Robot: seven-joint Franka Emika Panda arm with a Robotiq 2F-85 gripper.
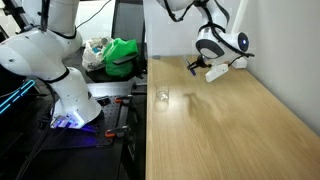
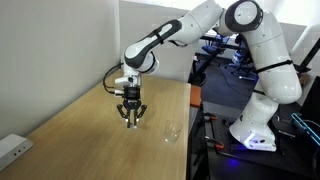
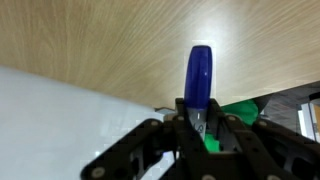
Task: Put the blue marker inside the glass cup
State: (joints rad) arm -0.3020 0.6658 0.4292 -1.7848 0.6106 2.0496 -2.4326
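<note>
My gripper (image 3: 200, 125) is shut on the blue marker (image 3: 198, 78), which sticks out past the fingertips in the wrist view. In both exterior views the gripper (image 1: 205, 66) (image 2: 131, 118) hangs above the wooden table with the marker in it. The glass cup (image 1: 163, 97) is a small clear tumbler standing on the table near its edge. It also shows in an exterior view (image 2: 172, 131), to the right of the gripper and apart from it. The cup is not in the wrist view.
The wooden table (image 1: 220, 130) meets a white wall (image 2: 50, 50). A green bag (image 1: 122, 56) lies on a surface beside the table. The robot base (image 1: 70, 95) stands next to the table edge. A white power strip (image 2: 12, 148) sits by the wall.
</note>
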